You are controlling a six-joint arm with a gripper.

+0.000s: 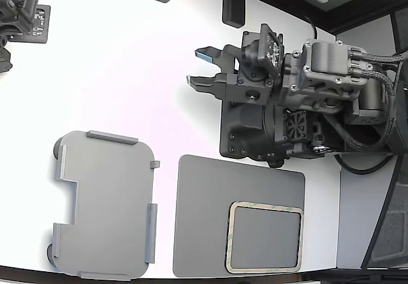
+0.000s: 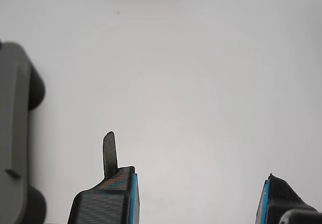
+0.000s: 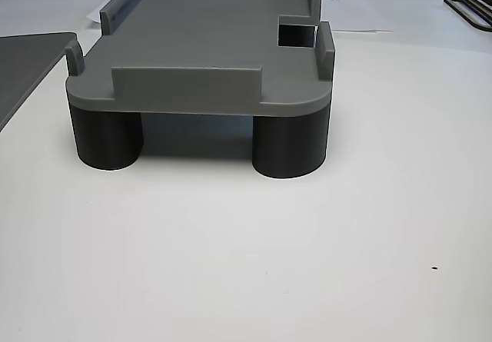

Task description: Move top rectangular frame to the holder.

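The tan-beige rectangular frame (image 1: 264, 237) lies flat on the dark grey mat (image 1: 204, 201), in the mat's corner nearest the exterior view's lower right. The light grey holder (image 1: 105, 204) with raised edge tabs and a stepped notch stands to the mat's left; it also shows in the other view (image 3: 207, 46) on dark round feet, and its edge shows in the wrist view (image 2: 12, 133). My gripper (image 1: 199, 67) hovers over the white table above the mat, jaws apart and empty, fingertips pointing to the exterior view's left. In the wrist view the gripper (image 2: 198, 194) shows only bare table between its blue-padded fingers.
A second dark arm (image 1: 22, 16) sits at the exterior view's upper left corner. Dark fixtures (image 1: 233, 3) stand along the far table edge. In the other view, dark frames (image 3: 470, 0) lie at the far right and paper lies behind the holder.
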